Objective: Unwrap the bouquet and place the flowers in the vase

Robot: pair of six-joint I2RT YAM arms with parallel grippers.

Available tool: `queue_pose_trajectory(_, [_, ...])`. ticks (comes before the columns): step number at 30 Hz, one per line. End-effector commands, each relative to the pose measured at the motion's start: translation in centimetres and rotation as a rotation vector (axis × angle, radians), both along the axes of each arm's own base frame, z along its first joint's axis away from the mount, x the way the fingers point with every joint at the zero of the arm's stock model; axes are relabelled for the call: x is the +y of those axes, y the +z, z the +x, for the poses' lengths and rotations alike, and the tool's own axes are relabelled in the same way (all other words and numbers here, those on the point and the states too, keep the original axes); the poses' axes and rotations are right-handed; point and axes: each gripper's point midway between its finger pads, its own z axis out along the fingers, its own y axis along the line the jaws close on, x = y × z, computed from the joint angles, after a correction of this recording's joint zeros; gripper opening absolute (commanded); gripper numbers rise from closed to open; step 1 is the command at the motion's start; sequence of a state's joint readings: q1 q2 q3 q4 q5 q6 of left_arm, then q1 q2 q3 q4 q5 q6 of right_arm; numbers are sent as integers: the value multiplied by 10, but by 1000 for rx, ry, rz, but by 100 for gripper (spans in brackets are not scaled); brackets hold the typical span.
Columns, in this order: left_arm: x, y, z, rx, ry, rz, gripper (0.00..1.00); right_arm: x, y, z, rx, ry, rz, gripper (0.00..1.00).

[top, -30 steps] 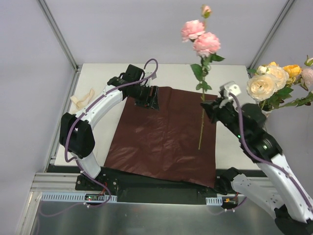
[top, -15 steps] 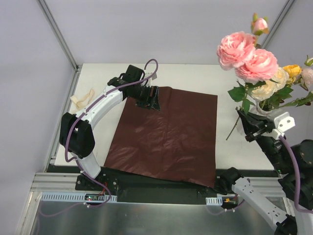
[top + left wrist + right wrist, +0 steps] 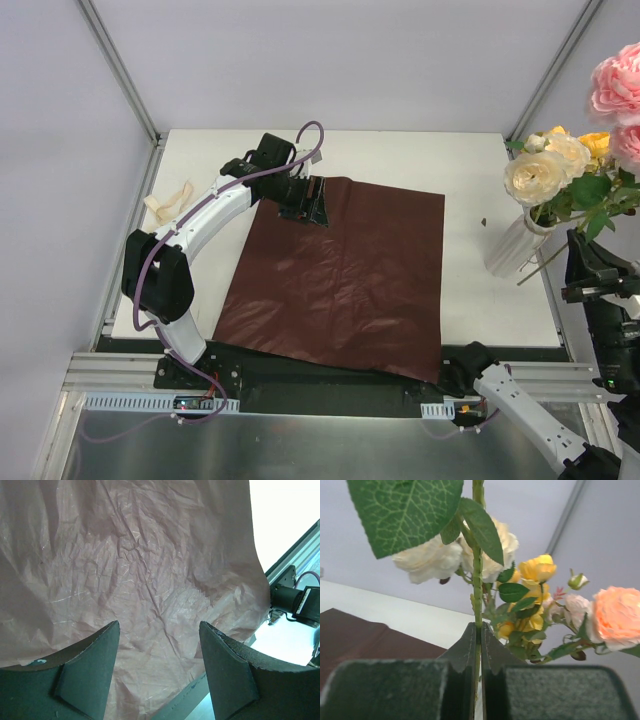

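Found the maroon wrapping paper point(image 3: 340, 270) opened out flat across the middle of the table point(image 3: 400, 155), its near edge reaching past the table's near edge; saw no flowers lying on it. Noted the left gripper point(image 3: 312, 205) poised at the paper's far left corner, fingers point(image 3: 85, 670) set wide apart with only crinkled paper showing between them and nothing held; could not tell whether the tips touched the sheet. Spotted a loose cream ribbon point(image 3: 168, 200) by the table's left edge.

Located the vase point(image 3: 508, 250) close to the right edge, carrying a cream-white rose point(image 3: 536, 178) and a yellow rose point(image 3: 597, 143) among green leaves. Saw the right gripper point(image 3: 582, 255) out past the right edge, just beside the vase, fingers pinched tight on a thin green stem point(image 3: 477, 580); followed that stem up to the pink roses point(image 3: 618, 85), raised above the blooms in the vase; placed its lower end outside the vase, near the base.
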State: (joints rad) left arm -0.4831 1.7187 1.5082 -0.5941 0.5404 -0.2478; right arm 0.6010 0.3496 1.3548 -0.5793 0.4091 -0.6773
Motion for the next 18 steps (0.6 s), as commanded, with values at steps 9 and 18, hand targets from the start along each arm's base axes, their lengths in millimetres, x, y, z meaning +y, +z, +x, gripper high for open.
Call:
queue_pose_trajectory(9, [-4,14,-4,-18,-15,-50,64,-49,37,31,-49,-414,102,0])
queue_pose_trajectory(18, [-4,19,-6,-27,-21,-59,64,-36,59,66,-122,-518,73,0])
